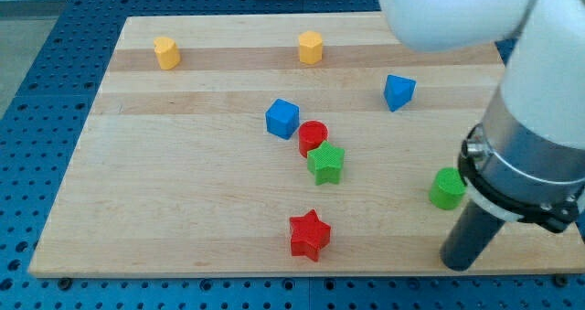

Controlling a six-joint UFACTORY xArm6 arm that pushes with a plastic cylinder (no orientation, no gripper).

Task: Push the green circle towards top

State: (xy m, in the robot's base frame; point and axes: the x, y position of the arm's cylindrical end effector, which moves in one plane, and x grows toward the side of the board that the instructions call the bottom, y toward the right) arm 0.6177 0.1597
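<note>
My tip (456,262) resting on board (183,219) near lower right edge; bare rod, no jaws to open or close. Sitting below target, seemingly lining up upward shove. Green circle (447,188) lying at 12 o'clock from tip, near but apart, by board's right side.

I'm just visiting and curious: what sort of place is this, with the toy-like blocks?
Probably a robotics lab bench. A wooden board sits on a blue perforated table, small blocks like the green circle and red star lie scattered, and my tip rests just below-right of that circle.
</note>
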